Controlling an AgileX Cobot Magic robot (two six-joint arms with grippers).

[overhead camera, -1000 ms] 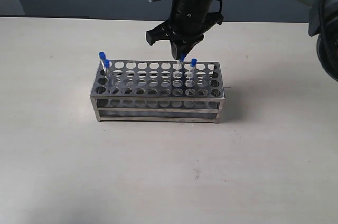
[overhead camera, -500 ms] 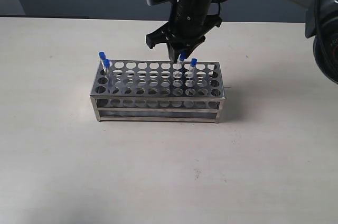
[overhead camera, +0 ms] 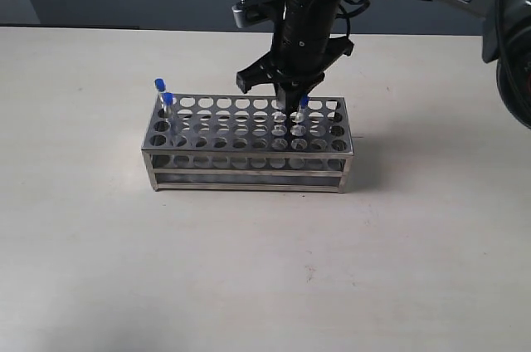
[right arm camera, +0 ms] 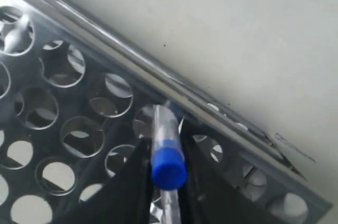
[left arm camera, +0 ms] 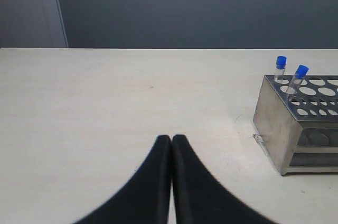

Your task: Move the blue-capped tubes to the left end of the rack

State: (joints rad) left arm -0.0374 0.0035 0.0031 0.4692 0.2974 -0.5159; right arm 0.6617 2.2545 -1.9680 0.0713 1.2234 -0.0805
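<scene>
- Exterior view: the rack (overhead camera: 249, 153) is standing near the middle of the pale counter (overhead camera: 249, 269), with its long side facing the camera.
- Two blue-capped tubes (overhead camera: 160, 86) are standing upright in holes at the rack's left end, one just behind the other, and their caps are rising above the top plate.
- A third blue-capped tube (overhead camera: 304, 105) is sitting in a hole toward the right part of the rack, in a back row.
- The right tool (overhead camera: 289, 107) is pointing straight down over the rack, just beside that third tube on its left. Its tips are reaching about to the level of the top plate.
- In the right wrist view, a fourth blue-capped tube (right arm camera: 169, 168) is standing in a hole next to the rack's edge bar, with the tool's dark fingers (right arm camera: 127, 187) lying on both sides of it.
- The fingers are lying very close to the cap on each side. I cannot tell whether they are actually pressing on the tube or only framing it.
- In the exterior view this fourth tube is partly hiding behind the tool.
- In the left wrist view, the left tool (left arm camera: 171, 176) is hanging over bare counter with its two fingers pressed together and nothing between them.
- That tool is staying well apart from the rack, and its camera is catching only the end of the rack that is carrying the two tubes.
</scene>
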